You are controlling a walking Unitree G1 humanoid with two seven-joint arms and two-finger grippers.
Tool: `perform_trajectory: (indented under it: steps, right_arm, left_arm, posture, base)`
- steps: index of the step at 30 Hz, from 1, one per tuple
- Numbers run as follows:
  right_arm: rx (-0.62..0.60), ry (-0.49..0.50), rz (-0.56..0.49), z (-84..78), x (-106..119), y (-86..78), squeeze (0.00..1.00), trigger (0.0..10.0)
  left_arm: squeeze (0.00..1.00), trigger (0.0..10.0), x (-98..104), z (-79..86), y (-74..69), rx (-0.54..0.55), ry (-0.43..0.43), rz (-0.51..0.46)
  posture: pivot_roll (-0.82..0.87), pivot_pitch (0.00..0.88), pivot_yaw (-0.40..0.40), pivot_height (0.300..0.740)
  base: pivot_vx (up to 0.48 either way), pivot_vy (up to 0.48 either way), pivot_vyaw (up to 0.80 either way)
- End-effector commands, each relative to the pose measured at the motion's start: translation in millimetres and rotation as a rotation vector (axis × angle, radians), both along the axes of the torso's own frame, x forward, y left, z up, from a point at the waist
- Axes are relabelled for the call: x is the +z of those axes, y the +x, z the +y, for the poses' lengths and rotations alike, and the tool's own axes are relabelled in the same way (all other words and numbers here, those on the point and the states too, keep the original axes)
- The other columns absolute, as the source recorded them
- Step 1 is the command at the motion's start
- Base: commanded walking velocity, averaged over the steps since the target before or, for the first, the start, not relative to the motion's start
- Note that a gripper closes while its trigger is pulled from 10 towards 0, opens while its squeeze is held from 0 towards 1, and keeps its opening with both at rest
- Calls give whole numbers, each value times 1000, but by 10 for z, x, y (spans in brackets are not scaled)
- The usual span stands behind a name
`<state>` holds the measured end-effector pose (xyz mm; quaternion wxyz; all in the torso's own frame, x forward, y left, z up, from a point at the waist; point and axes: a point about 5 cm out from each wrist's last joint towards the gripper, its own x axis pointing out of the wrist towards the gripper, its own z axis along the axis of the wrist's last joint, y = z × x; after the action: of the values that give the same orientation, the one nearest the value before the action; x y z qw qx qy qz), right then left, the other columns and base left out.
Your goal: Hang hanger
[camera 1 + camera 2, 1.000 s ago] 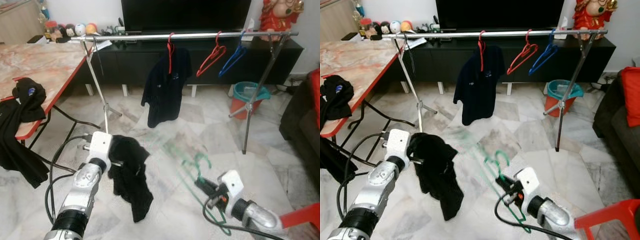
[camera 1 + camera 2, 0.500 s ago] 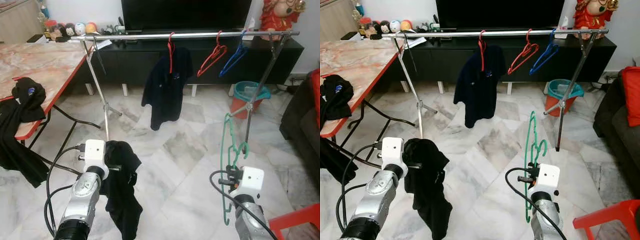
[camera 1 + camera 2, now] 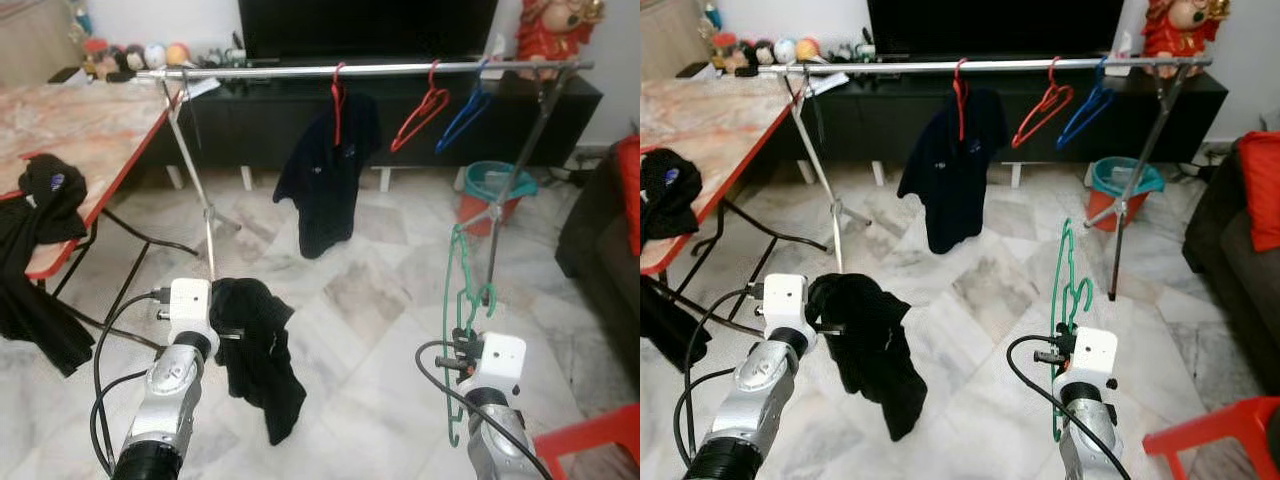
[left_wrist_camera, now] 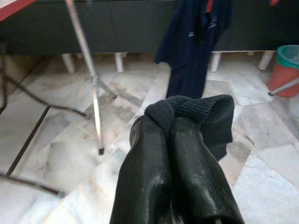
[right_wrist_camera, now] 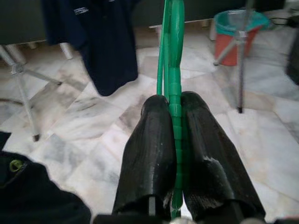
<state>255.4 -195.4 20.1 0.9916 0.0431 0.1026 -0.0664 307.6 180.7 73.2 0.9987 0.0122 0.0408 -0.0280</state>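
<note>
My right gripper (image 5: 174, 100) is shut on the side of a green hanger (image 3: 462, 290), which it holds upright at the lower right with the hook on top. Low on the left, my left gripper (image 4: 170, 112) is shut on a black garment (image 3: 255, 350) that droops below it. Across the room ahead runs a silver clothes rail (image 3: 360, 70). On it hang a dark navy shirt (image 3: 325, 175) on a red hanger, an empty red hanger (image 3: 420, 105) and an empty blue hanger (image 3: 462, 110). Both grippers are well short of the rail and below it.
A red-edged marble table (image 3: 90, 130) stands at the left with black clothes (image 3: 45, 195) draped over its edge. A teal and red bin (image 3: 495, 195) sits by the rack's right leg (image 3: 510, 190). A dark sofa (image 3: 600, 240) and a red stool (image 3: 590, 435) are on the right.
My right gripper swung the green hanger up from low over the floor to upright, then held it. The black garment has swayed under the left gripper.
</note>
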Motion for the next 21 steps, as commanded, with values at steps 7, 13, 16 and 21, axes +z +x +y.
perform_trajectory:
  steps: [7,13,16,21]
  right_arm:
    - [25,23,-9,80,3,49,0,10000]
    - [18,25,-8,74,-6,53,0,10000]
    - [18,27,-11,79,-4,58,0,10000]
    - [18,27,-14,86,1,75,0,10000]
  left_arm:
    - [0,10000,64,28,14,0,14,-29]
    - [0,10000,67,17,16,-7,13,-28]
    - [0,10000,72,17,19,-11,17,-29]
    - [0,10000,79,22,23,-12,21,-31]
  posture:
    - [12,0,42,740]
    - [13,0,44,740]
    - [15,0,46,740]
    - [18,0,46,740]
  base:
    - [0,253,57]
    - [0,267,0]
    - [-160,324,0]
    - [-243,323,0]
